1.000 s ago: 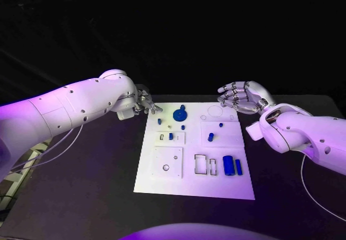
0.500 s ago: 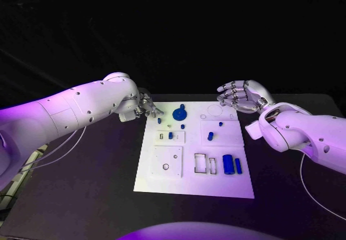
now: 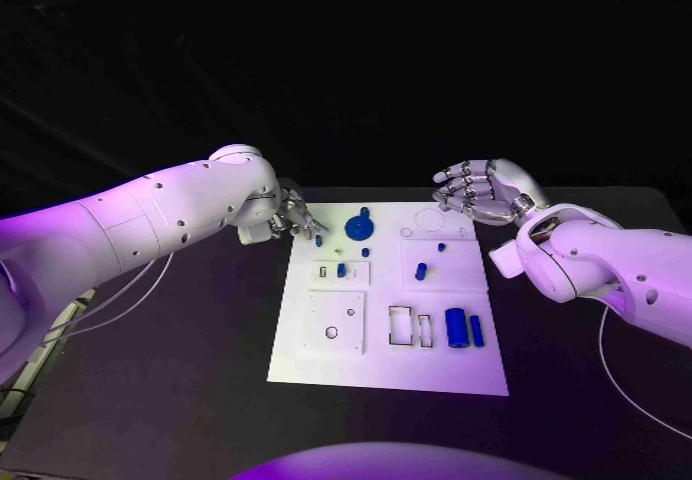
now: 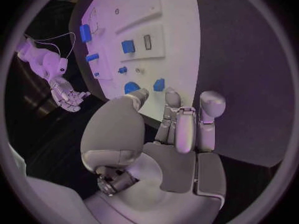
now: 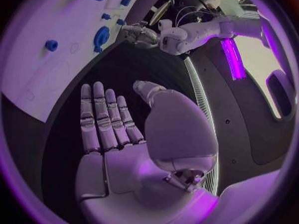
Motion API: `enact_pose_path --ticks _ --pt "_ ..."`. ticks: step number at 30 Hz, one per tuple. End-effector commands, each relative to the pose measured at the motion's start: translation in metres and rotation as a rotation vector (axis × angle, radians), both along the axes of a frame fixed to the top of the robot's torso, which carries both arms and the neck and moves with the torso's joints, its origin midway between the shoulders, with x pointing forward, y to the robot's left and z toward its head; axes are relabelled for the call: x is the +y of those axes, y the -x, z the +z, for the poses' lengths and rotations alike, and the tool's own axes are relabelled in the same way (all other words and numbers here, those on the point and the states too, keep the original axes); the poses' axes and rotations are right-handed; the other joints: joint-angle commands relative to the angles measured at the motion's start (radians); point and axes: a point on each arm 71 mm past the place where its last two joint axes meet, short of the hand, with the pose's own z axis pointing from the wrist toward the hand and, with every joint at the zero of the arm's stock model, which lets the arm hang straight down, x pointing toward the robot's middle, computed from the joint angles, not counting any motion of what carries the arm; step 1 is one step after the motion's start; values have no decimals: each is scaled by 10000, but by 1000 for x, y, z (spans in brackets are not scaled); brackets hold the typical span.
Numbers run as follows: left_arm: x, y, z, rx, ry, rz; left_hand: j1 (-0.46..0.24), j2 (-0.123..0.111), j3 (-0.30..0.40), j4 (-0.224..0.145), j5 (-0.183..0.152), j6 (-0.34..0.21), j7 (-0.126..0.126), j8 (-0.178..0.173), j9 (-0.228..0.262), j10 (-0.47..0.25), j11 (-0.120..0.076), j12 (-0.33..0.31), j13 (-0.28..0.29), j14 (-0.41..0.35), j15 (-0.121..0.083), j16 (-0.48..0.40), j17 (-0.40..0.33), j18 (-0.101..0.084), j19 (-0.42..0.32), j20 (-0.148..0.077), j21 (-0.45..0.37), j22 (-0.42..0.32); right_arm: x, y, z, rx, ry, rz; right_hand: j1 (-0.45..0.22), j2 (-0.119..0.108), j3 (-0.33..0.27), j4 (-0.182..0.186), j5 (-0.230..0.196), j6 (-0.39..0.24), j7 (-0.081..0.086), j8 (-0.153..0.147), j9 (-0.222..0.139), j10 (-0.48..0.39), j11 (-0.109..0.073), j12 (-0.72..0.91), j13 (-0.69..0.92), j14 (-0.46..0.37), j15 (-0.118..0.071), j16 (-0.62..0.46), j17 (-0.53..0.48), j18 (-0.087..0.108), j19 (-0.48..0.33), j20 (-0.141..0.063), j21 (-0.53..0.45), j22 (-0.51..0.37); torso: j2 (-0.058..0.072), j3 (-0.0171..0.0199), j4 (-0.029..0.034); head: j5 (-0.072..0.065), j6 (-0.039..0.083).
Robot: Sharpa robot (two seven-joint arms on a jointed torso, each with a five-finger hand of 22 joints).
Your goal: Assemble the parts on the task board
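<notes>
The fingers of the left hand [image 3: 293, 217] are apart and hold nothing; their tips hang over the far left corner of the white flat task board [image 3: 387, 370], just beside a small blue part [image 4: 159, 84]. The right hand [image 3: 485, 193] is spread, palm empty, past the board's far right corner. The board lies in the middle of the black table [image 3: 173, 380], and a blue cylinder part [image 3: 456, 329] lies on its near right area.

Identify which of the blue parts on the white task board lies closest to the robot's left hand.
The small blue part at the white task board's far left corner, just by the left hand's fingertips; the other blue parts lie farther toward the board's middle and right.
</notes>
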Motion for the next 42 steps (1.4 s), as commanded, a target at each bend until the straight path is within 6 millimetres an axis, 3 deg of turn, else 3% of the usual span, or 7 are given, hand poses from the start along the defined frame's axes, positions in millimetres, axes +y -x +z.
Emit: enact_pose_path --ticks 1,24,34,42 --pt "-3 2 -2 304 28 -244 27 100 -46 -9 12 90 1 15 -15 93 -1 55 -2 359 2 49 397 14 57 10 52 15 1 0 0 -38 -27 108 -97 25 -67 9 43 -91 970 39 -11 -42 7 38 -8 16 24 -58 -12 104 67 36 -38 -9 -5 4 4 0 -7" --pt "-7 1 -4 334 85 -269 864 414 103 -50 37 206 -54 -2 -75 165 -61 114 27 399 -53 108 503 -9 104 -33 148 166 2 0 0 -34 -33 133 -97 25 -67 9 43 -91 970 39 -11 -42 7 38 -8 16 24 -58 -12 104 67 36 -38 -9 1 0 -4 -35 -49" --pt "-7 1 -5 360 163 -283 1747 620 498 -173 7 263 -118 36 -83 229 -123 135 40 424 -104 139 570 -25 134 -65 212 284 2 0 0 -33 -34 138 -105 41 -75 12 47 -93 970 50 -21 -44 6 55 -38 31 24 -82 -22 105 81 36 -53 -43 -1 0 9 -58 -80" --pt "-7 0 -5 353 335 -248 2661 764 1435 -645 -3 218 -149 117 -42 303 -168 80 7 445 -149 164 625 -44 174 -104 291 422 2 0 0 -30 -33 139 -105 41 -75 12 47 -93 970 50 -21 -44 6 55 -38 31 24 -82 -22 105 81 36 -53 -43 -9 -1 1 -42 -91"
